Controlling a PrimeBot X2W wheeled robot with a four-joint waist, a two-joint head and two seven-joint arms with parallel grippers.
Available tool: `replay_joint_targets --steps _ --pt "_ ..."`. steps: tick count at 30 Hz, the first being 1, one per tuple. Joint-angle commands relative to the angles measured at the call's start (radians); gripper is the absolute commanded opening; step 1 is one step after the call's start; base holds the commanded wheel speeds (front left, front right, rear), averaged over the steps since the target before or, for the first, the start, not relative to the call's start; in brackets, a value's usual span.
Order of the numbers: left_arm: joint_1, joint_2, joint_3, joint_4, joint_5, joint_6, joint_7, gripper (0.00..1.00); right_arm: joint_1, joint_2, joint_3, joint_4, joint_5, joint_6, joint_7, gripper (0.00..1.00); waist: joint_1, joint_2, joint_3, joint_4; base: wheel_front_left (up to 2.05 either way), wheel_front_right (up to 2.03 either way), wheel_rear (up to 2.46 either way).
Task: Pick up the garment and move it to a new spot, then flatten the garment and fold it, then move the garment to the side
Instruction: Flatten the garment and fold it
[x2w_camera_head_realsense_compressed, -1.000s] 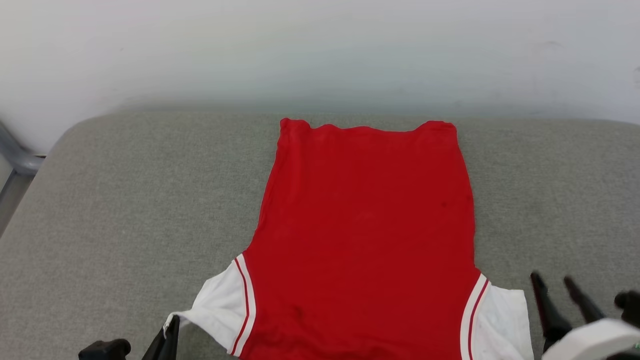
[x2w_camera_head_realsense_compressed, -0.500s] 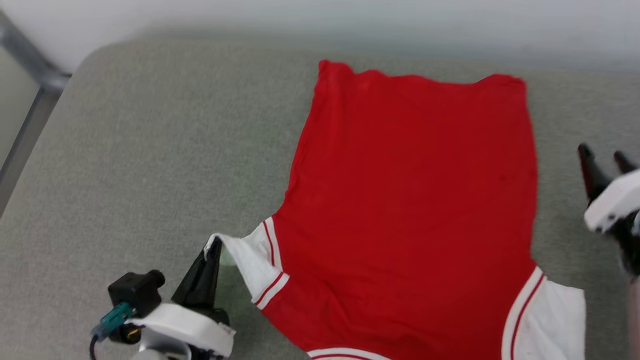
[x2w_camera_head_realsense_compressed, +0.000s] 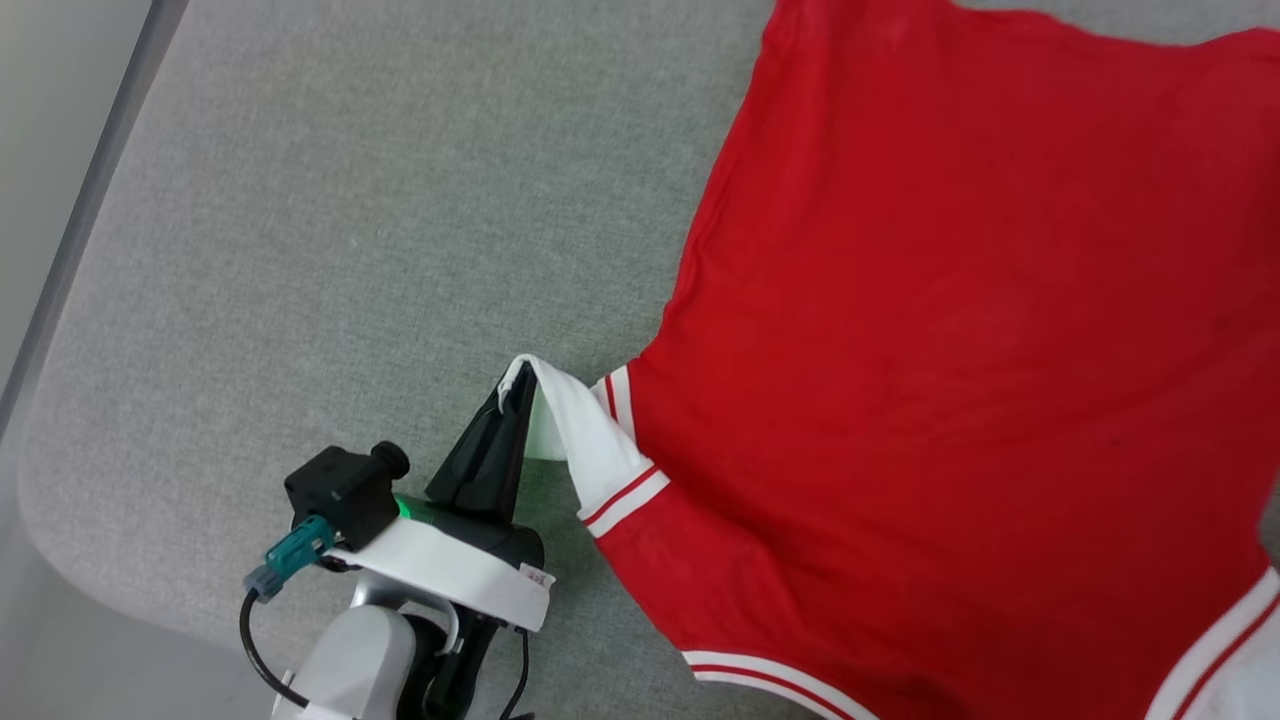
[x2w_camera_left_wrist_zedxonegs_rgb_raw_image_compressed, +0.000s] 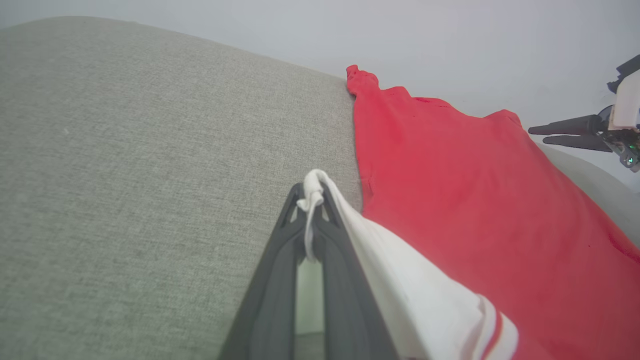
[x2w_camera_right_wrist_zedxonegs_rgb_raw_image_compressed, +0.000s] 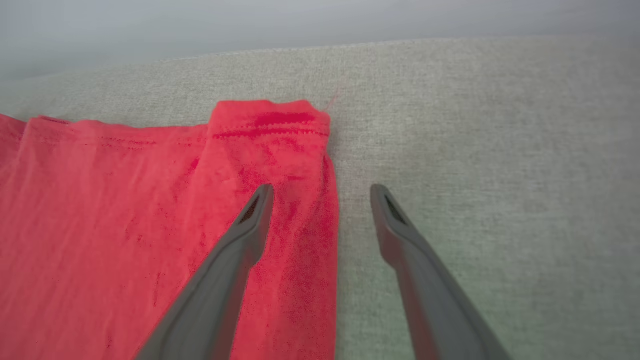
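The left hand (x2w_camera_head_realsense_compressed: 516, 382), clamped on the white sleeve (x2w_camera_head_realsense_compressed: 585, 440) of the garment (x2w_camera_head_realsense_compressed: 950, 330), has lifted it off the grey worktop (x2w_camera_head_realsense_compressed: 350, 200), likely starting a fold. The right hand (x2w_camera_right_wrist_zedxonegs_rgb_raw_image_compressed: 323, 191), fingers apart, now straddles the spread garment's far corner edge.

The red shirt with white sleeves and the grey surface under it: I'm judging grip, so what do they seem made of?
The red shirt with white sleeves: probably thin matte knit jersey; it drapes and creases softly. The grey surface: probably coarse woven upholstery, matte, with visible speckled weave.
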Motion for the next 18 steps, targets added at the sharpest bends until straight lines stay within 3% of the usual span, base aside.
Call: replay_joint_targets --steps 1,6,10,11,12,13,18 --pt "-0.021 -0.009 -0.005 -0.008 0.007 -0.002 -0.007 0.0 -0.035 -0.007 -0.008 0.014 -0.029 0.0 0.013 1.0 -0.0003 0.0 0.055 0.043 0.0 0.0 0.0" --pt "-0.046 -0.009 -0.028 -0.026 -0.009 -0.003 -0.007 0.0 -0.074 -0.009 -0.022 0.066 -0.104 0.0 0.071 1.0 -0.0003 0.0 0.092 0.061 0.0 0.0 0.0" --pt "-0.05 -0.009 -0.033 -0.022 -0.016 -0.003 -0.007 0.0 -0.004 0.014 -0.048 0.181 -0.155 -0.001 0.236 1.0 -0.0003 0.0 0.096 0.062 0.0 0.0 0.0" --pt "-0.05 -0.009 -0.033 -0.02 -0.018 -0.003 -0.007 0.0 0.011 0.02 -0.065 0.201 -0.157 -0.001 0.268 0.55 -0.0003 0.0 0.094 0.061 0.0 0.0 0.0" --pt "-0.05 -0.009 -0.035 -0.018 -0.019 -0.003 -0.007 0.0 0.02 0.025 -0.075 0.21 -0.16 -0.001 0.29 0.2 -0.0003 0.0 0.093 0.062 0.0 0.0 0.0" --pt "-0.051 -0.008 -0.035 -0.015 -0.017 -0.003 -0.007 0.0 0.028 0.025 -0.083 0.212 -0.165 -0.001 0.304 0.0 -0.0003 0.0 0.09 0.061 0.0 0.0 0.0" --pt "-0.042 -0.001 -0.034 -0.006 -0.02 -0.004 -0.007 0.0 -0.004 0.009 -0.08 0.156 -0.161 -0.001 0.287 0.0 -0.0003 0.0 0.064 0.051 0.0 0.0 0.0"
